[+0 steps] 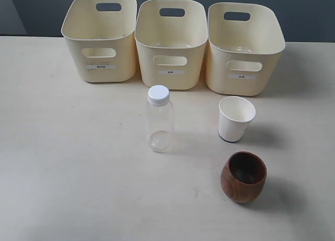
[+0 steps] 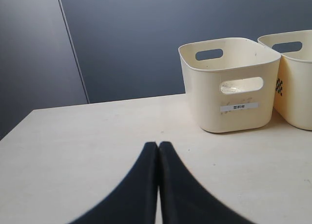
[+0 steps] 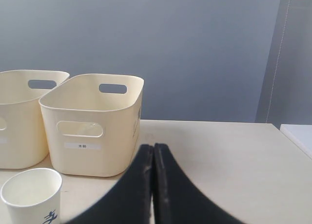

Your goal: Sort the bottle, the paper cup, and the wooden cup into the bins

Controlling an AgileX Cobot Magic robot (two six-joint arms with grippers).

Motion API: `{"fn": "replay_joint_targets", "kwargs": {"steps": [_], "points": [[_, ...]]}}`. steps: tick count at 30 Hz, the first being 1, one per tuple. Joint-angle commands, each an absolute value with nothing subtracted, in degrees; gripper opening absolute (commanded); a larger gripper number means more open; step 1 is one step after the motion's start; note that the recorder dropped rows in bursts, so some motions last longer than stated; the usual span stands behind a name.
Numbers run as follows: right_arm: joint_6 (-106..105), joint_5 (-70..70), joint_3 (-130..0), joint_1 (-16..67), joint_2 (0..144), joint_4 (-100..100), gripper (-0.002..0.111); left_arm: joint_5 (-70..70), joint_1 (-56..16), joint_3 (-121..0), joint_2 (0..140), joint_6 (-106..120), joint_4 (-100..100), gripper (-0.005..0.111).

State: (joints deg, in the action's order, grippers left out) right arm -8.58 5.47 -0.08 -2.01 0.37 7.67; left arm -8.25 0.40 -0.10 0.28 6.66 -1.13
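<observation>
Left gripper [image 2: 158, 144], right gripper [image 3: 153, 146]: both closed.

A bare lab test station: plain cream table [image 1: 78, 167], blank grey wall panels [image 2: 146, 39], three labelled bins [image 1: 178, 48] in a row

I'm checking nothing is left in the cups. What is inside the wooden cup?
The wooden cup shows only its dark inner wall; nothing is visible in it. Its near side covers the lowest part, so the bottom is hidden.
</observation>
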Motion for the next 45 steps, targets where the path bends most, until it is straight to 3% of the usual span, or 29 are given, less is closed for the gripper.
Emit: {"fn": "replay_joint_targets", "kwargs": {"steps": [1, 17, 45], "points": [[-8.9, 5.5, 0.0, -2.2, 0.0, 7.8, -0.001, -7.7, 0.4, 0.0, 0.0, 6.7, -1.2, 0.000], [-8.9, -3.0, 0.0, -2.2, 0.0, 19.4, -0.001, -7.7, 0.4, 0.0, 0.0, 6.5, -1.2, 0.000], [-8.1, 1.2, 0.0, -2.2, 0.0, 27.2, -0.001, -7.7, 0.4, 0.0, 0.0, 6.7, -1.2, 0.000]]}}
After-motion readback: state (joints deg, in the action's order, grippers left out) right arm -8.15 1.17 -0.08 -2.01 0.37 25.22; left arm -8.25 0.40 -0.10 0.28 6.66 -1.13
